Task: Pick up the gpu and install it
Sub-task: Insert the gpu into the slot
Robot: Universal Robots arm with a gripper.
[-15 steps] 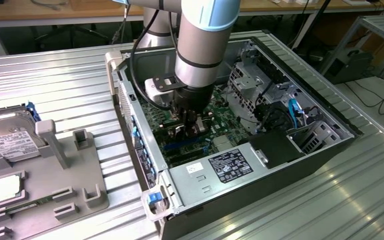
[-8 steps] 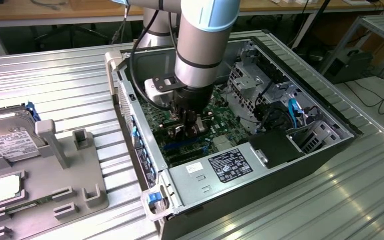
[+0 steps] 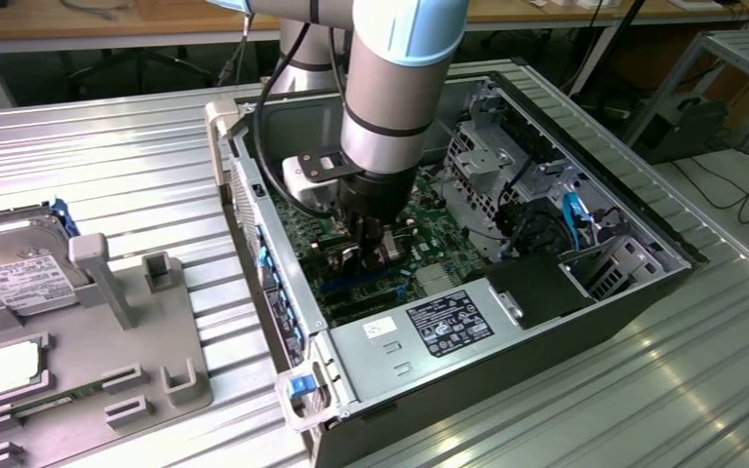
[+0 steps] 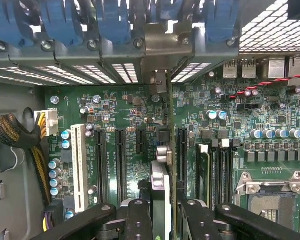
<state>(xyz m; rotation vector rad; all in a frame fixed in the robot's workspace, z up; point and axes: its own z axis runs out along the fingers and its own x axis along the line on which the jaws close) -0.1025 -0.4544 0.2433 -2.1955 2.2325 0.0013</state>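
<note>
Ribbed metal tabletop carries, in the exterior view, an open black computer case lying on its side and, at the exterior view's left, a grey holder tray with one silver hard drive and one small square processor chip. One arm reaches down into the case, and its bulk hides most of the gripper and whatever it carries; just a dark shape shows at the tip above the green motherboard. Seen from the wrist view, the gripper has two black fingers clamped on the gpu, which appears edge-on as a thin green board with a silver bracket, its lower part cut off. It stands upright over the motherboard among the long black slots, beside one white slot; whether it is seated cannot be made out. Six small capped capacitors line that slot's outer side.
</note>
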